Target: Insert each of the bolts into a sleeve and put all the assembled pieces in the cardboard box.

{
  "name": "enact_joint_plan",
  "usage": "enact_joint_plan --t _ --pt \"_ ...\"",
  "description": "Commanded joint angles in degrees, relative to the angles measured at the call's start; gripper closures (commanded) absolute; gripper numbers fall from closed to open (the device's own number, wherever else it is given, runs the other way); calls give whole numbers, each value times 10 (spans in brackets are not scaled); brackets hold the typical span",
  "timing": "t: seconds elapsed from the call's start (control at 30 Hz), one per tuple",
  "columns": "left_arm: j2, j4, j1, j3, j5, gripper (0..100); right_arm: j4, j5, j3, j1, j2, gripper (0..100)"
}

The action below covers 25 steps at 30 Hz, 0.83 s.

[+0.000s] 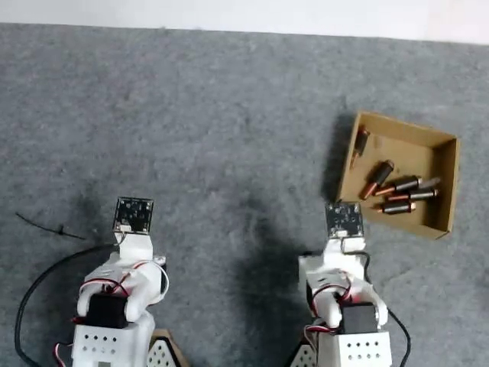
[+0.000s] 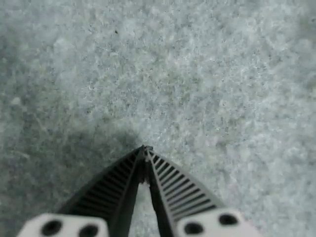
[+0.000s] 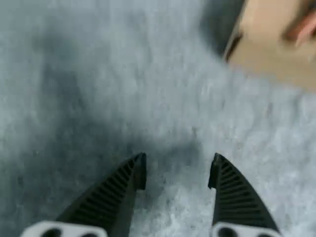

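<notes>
My left end effector is closed, its two ribbed fingers meeting at the tips with nothing between them, just above the grey tabletop. My right end effector is open, its jaws spread apart and empty over the same grey surface. The cardboard box lies just ahead of it and off to one side; I can make out a coppery piece inside, blurred.

In the high view the cardboard box sits near the right arm, its nearest corner just beside that arm's wrist board, and well apart from the left arm. Several assembled pieces lie in it, dark sleeves with copper ends, one off by itself at the far corner. Both arms are folded back at the near edge, wrists pointing down. A thin black tie lies on the tabletop near the left arm.
</notes>
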Motion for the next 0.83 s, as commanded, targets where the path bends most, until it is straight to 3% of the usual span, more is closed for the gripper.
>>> enact_joint_plan --t 0.0,0.8 --pt "-5 3 9 11 -4 994 18 0 86 5 -21 817" --pt "-5 3 9 11 -4 994 19 0 86 5 -29 817"
